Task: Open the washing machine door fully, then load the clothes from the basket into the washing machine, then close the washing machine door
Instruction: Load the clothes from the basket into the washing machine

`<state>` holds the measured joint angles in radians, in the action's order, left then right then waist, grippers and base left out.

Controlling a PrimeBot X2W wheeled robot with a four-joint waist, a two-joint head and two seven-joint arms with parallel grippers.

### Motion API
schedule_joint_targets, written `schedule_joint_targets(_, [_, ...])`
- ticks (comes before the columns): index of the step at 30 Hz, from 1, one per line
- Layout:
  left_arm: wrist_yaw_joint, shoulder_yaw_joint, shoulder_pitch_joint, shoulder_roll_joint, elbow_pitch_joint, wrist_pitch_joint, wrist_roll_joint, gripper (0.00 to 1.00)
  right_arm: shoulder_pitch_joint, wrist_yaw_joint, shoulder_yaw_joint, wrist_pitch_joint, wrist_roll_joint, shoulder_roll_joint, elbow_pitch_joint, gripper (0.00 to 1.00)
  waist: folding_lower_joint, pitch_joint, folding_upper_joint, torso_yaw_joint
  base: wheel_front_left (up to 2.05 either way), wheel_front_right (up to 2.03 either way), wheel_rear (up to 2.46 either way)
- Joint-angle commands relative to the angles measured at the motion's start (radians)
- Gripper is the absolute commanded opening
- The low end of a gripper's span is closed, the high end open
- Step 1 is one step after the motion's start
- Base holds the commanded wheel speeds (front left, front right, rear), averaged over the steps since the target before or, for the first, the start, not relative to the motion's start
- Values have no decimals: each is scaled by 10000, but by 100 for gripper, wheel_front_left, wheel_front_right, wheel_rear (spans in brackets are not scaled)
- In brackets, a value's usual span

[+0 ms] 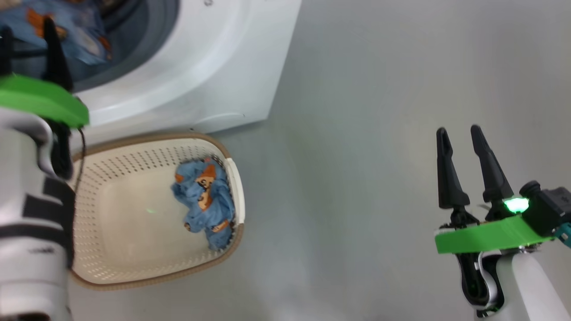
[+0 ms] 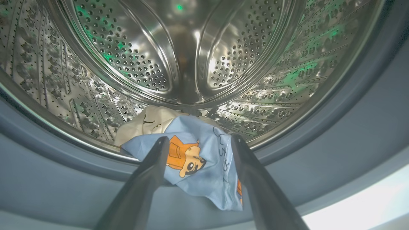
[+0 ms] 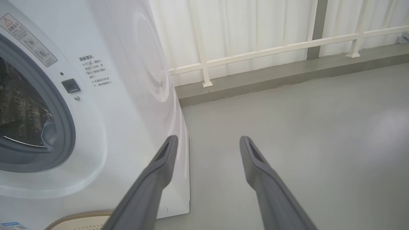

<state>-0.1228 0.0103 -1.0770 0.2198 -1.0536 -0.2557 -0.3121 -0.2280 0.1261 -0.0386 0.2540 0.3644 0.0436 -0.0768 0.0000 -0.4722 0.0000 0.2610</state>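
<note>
The white washing machine [image 1: 214, 67] stands open, and its door is out of view. My left gripper [image 1: 29, 44] is at the drum mouth, open. In the left wrist view a light blue bear-print garment [image 2: 198, 163] lies loose between the spread fingers of the left gripper [image 2: 199, 140], draped over the grey-blue gasket [image 2: 351, 127]. A cream garment [image 2: 150, 119] sits behind it in the steel drum [image 2: 188, 48]. The cream basket [image 1: 134, 223] on the floor holds one more blue garment [image 1: 203, 200] at its right end. My right gripper [image 1: 459, 130] hangs open and holds nothing, well right of the basket.
Grey floor [image 1: 379, 133] stretches to the right of the machine. The right wrist view shows the washer's front [image 3: 127, 80], its latch slot [image 3: 70, 85], the basket rim [image 3: 83, 217], and a white railing [image 3: 287, 48] along the back wall.
</note>
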Motion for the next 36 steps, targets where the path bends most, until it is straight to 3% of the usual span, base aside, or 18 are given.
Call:
schedule_joint_targets(1, [-52, 214, 580, 240, 532, -59, -63, 100, 267, 46, -143, 78, -142, 178, 164, 100, 0, 541, 0, -387, 0, 0, 0])
schedule_joint_targets(18, [-76, 601, 4136, -591, 3423, -60, 385, 100, 1233, 46, 168, 78, -167, 662, 51, 100, 0, 2141, 0, -1350, 0, 0, 0])
schedule_joint_targets(36, [-78, 530, 7184, -1001, 6003, -60, 637, 100, 2149, 46, 506, 78, -193, 1153, 59, 100, 0, 3125, 0, -2266, 0, 0, 0])
